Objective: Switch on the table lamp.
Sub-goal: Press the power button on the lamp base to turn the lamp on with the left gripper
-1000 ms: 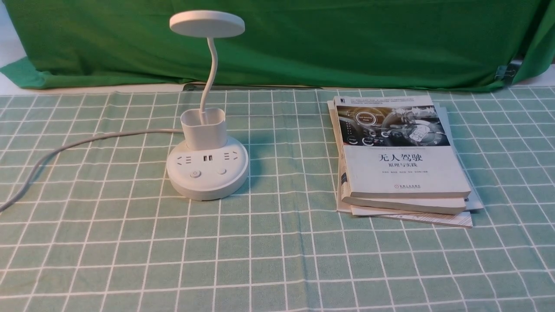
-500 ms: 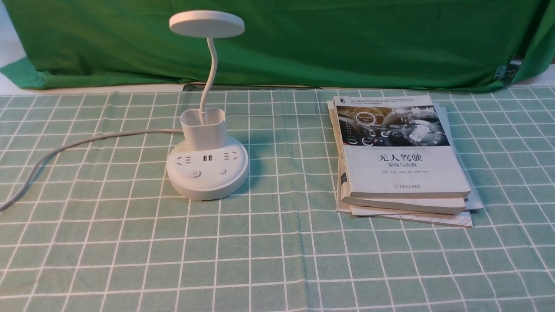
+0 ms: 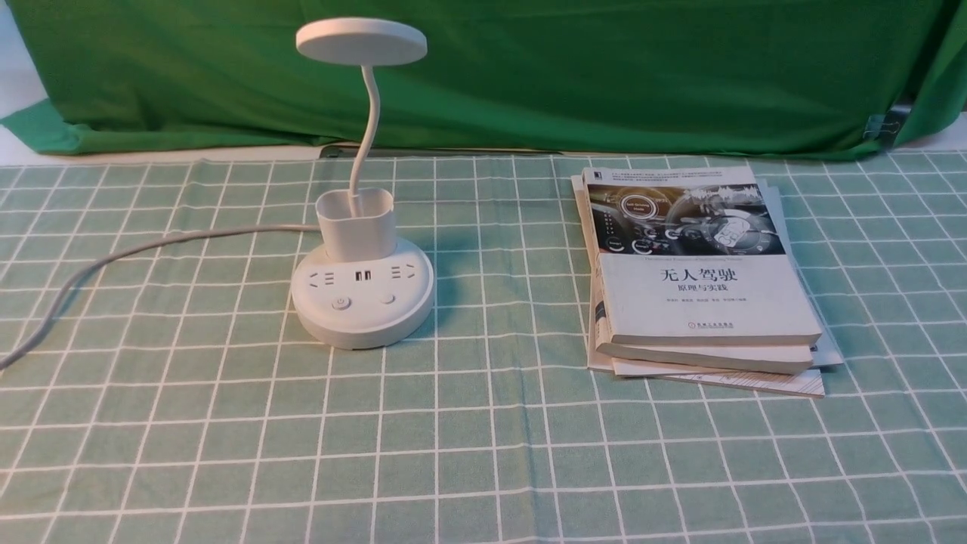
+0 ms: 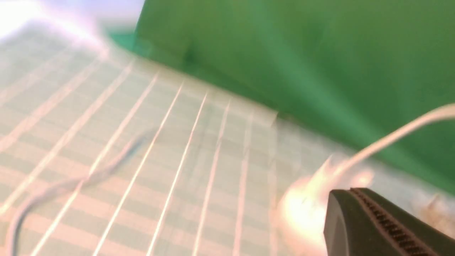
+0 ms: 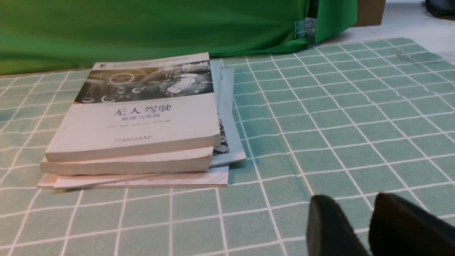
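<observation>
White, disc-headed plastic table lamp (image 3: pixel 363 291) stands beyond the left pincer (image 4: pixel 346 217), clenched and empty; pressing its button (image 3: pixel 341 304) apparently remains (no contact yet).

Table lamp (image 3: pixel 363 302): smooth, matt white plastic. Tablecloth (image 3: pixel 468 453), under lamp: woven cloth, matt, lightly creased. Curtain (image 3: pixel 604 75), behind lamp: matt cloth, draped in folds. Books (image 3: pixel 702 295), right of lamp: paper; smooth cover seen.
</observation>
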Available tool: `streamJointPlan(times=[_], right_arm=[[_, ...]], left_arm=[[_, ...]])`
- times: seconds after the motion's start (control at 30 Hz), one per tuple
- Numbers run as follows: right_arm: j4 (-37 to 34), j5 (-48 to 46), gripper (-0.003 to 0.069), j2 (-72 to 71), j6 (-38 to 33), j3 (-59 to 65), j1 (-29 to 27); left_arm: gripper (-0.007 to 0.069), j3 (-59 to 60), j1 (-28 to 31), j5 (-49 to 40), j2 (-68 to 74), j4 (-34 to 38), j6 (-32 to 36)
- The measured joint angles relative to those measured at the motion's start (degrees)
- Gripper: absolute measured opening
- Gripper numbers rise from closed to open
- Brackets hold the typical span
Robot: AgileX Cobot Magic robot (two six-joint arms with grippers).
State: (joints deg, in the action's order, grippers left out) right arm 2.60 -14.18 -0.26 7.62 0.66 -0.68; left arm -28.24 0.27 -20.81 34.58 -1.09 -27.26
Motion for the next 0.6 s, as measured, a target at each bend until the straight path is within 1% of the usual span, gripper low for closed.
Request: streamJointPlan(times=[0.03, 0.07, 0.1, 0.13, 0.17, 0.2, 0.23, 0.27, 0.33, 0.37, 0.4, 0.43, 0.5, 0.57, 0.6], right_arm=[[0.0, 0.0, 0.0241, 0.0, 0.0, 0.0, 0.0], [0.0, 0.0, 0.0241, 0.0, 0.0, 0.0, 0.0], [0.0, 0.0, 0.0241, 0.0, 0.0, 0.0, 0.0], [0.0, 0.0, 0.0241, 0.0, 0.0, 0.0, 0.0], [0.0, 0.0, 0.0241, 0.0, 0.0, 0.0, 0.0], [0.0, 0.0, 0.0241, 0.0, 0.0, 0.0, 0.0], [0.0, 0.0, 0.0241, 0.0, 0.0, 0.0, 0.0], [0.0, 0.0, 0.0241, 0.0, 0.0, 0.0, 0.0], [0.0, 0.0, 0.0241, 0.0, 0.0, 0.0, 0.0], [0.0, 0.0, 0.0241, 0.0, 0.0, 0.0, 0.0], [0.0, 0.0, 0.0241, 0.0, 0.0, 0.0, 0.0], [0.0, 0.0, 0.0241, 0.0, 0.0, 0.0, 0.0], [0.0, 0.0, 0.0241, 0.0, 0.0, 0.0, 0.0], [0.0, 0.0, 0.0241, 0.0, 0.0, 0.0, 0.0], [0.0, 0.0, 0.0241, 0.0, 0.0, 0.0, 0.0]], left_arm=[[-0.0001, -0.6, 0.0, -1.2, 2.5, 1.9, 2.3], [0.0, -1.4, 0.0, -2.4, 5.6, 5.3, 5.1], [0.0, -2.3, 0.0, -4.2, 8.1, 8.9, 9.6], [0.0, -3.2, 0.0, -6.2, 11.3, 14.4, 15.2], [0.0, -4.3, 0.0, -8.6, 15.7, 23.4, 24.3], [0.0, -5.1, 0.0, -10.7, 19.0, 30.2, 31.4], [0.0, -5.7, 0.0, -12.4, 21.6, 35.7, 35.6], [0.0, -6.3, 0.0, -14.4, 25.0, 42.1, 42.2], [0.0, -7.8, -0.2, -18.3, 31.0, 51.7, 52.1], [0.0, -7.8, -0.3, -18.3, 31.7, 51.7, 52.1], [0.0, -9.6, -1.7, -19.3, 35.9, 56.2, 56.0], [-0.0001, -10.8, -3.0, -18.9, 38.1, 57.1, 57.3], [-0.0003, -14.3, -7.4, -16.0, 43.6, 56.2, 57.1], [-0.0004, -19.0, -12.3, -12.3, 48.1, 49.9, 52.4], [-0.0004, -22.1, -15.5, -10.1, 50.8, 42.6, 46.9]])
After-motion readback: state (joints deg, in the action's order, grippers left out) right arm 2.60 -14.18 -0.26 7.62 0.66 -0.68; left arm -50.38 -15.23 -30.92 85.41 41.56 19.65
